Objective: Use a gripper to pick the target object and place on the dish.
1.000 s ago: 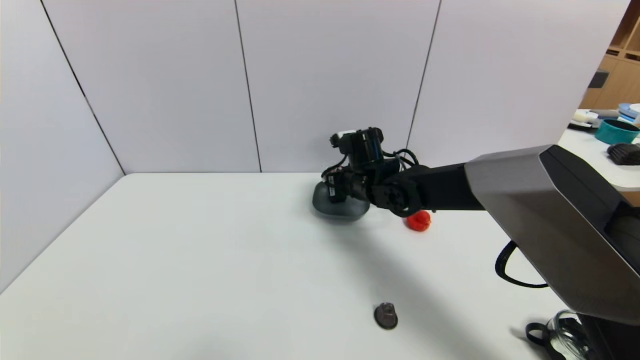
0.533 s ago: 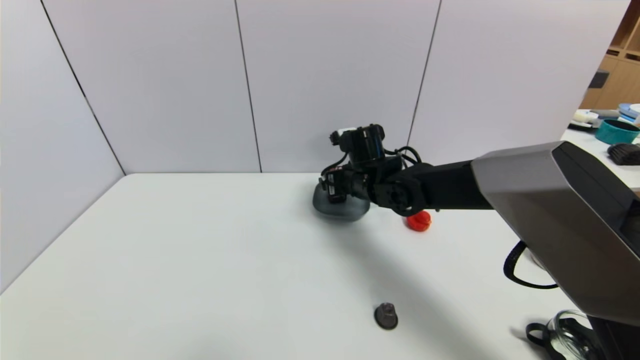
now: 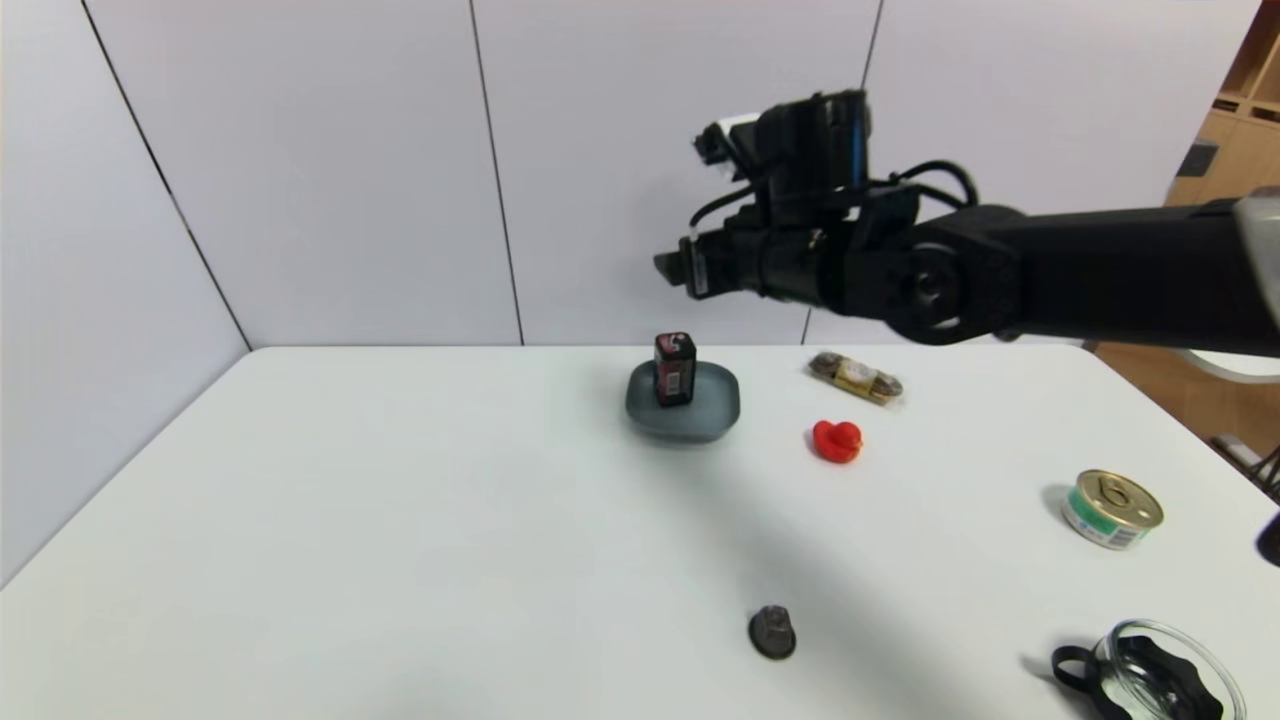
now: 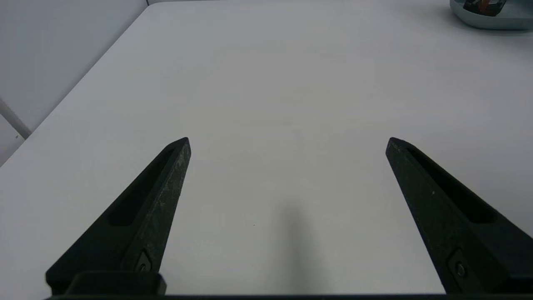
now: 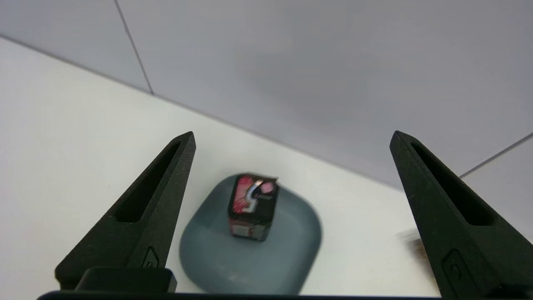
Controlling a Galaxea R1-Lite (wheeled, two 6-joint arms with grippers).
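Observation:
The small black box (image 3: 675,369) with red-and-white graphics stands upright on the grey-blue dish (image 3: 712,408) at the back middle of the table. My right gripper (image 3: 672,271) hangs open well above the dish and slightly to its right, holding nothing. In the right wrist view the box (image 5: 252,206) and the dish (image 5: 250,258) lie below, between the spread fingers of the right gripper (image 5: 291,137), clear of both. My left gripper (image 4: 287,143) stands open over bare table, with the dish (image 4: 512,21) far off; it is out of the head view.
A red toy duck (image 3: 836,440) sits right of the dish, with a gold-wrapped bar (image 3: 856,377) behind it. A gold-lidded tin (image 3: 1111,509) is at the far right. A small dark object (image 3: 772,632) and a glass bowl (image 3: 1150,675) lie near the front. Wall panels close the back.
My right gripper, which was down at the dish, has let go and risen high above it. The box now stands free on the dish.

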